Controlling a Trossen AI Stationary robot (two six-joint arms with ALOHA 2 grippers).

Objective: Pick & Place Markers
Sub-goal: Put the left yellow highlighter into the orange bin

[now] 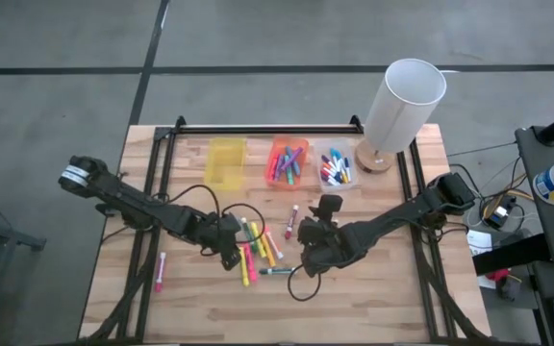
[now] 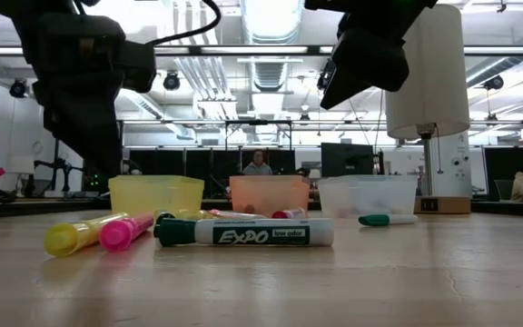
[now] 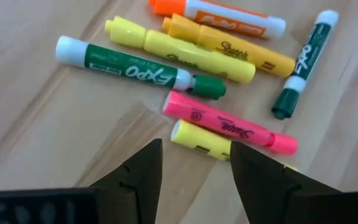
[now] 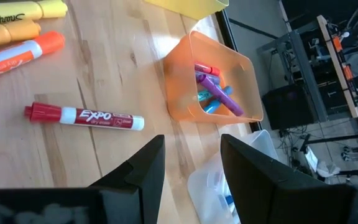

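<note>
Several markers [image 1: 255, 252] lie in a loose cluster at mid-table: yellow, pink, orange and green-capped ones. My left gripper [image 1: 235, 252] hangs open at the cluster's left side. In its wrist view, my left gripper [image 3: 194, 146] has a yellow marker [image 3: 199, 139] showing in the gap between its fingers, beside a pink marker [image 3: 229, 127] and a green Expo marker [image 3: 129, 65]. My right gripper [image 1: 322, 215] is open over the wood right of the cluster, holding nothing. Beyond the right gripper [image 4: 191, 142] lies a red Expo marker [image 4: 82, 116].
Three bins stand in a row at the back: yellow [image 1: 225, 161], orange [image 1: 301, 173] with several markers inside, and clear [image 1: 346, 181] with markers. A tall white cylinder [image 1: 402, 101] stands back right. A lone pink marker [image 1: 160, 272] lies front left, and a green one [image 1: 277, 271] lies near the front.
</note>
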